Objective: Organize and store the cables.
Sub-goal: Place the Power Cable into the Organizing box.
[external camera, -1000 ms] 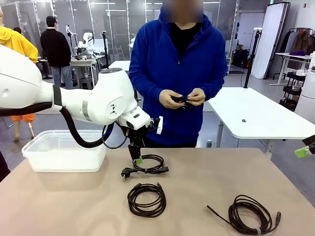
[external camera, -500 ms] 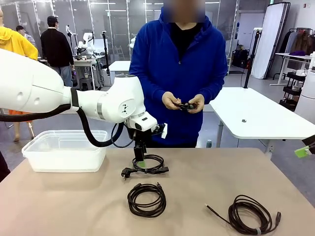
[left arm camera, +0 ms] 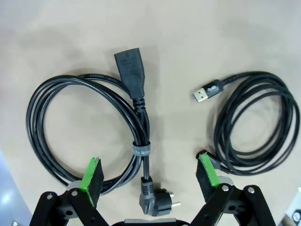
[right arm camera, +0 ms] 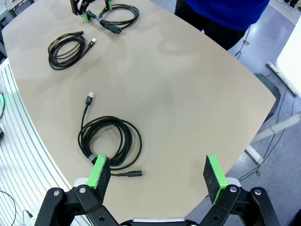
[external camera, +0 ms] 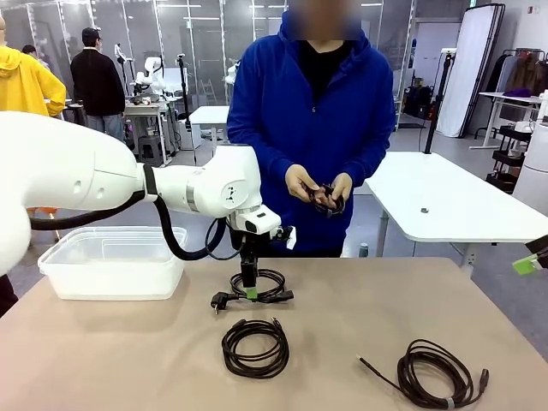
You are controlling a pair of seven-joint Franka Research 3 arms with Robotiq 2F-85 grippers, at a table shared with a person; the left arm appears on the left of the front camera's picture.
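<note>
A: Over the last second the left gripper point(external camera: 249, 291) has slid rightward and dropped. Its jaws now stand spread, straddling the tied side of the extension cord coil point(left arm camera: 142, 122) on the counter point(external camera: 368, 317).

B: So the pick looks imminent. And the right gripper point(right arm camera: 157, 172)?

A: Jaws wide apart, holding nothing, high near the larger coil point(right arm camera: 135, 141). The USB coil point(external camera: 229, 349) lies untouched, and the clear tub point(external camera: 111, 278) holds no cable yet.

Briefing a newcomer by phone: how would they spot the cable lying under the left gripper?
On the tan table, look right of the clear bin, toward the person. The coil under the left gripper, with its fingers open, has an angled mains plug and grey strap, unlike its USB-ended neighbour.
</note>
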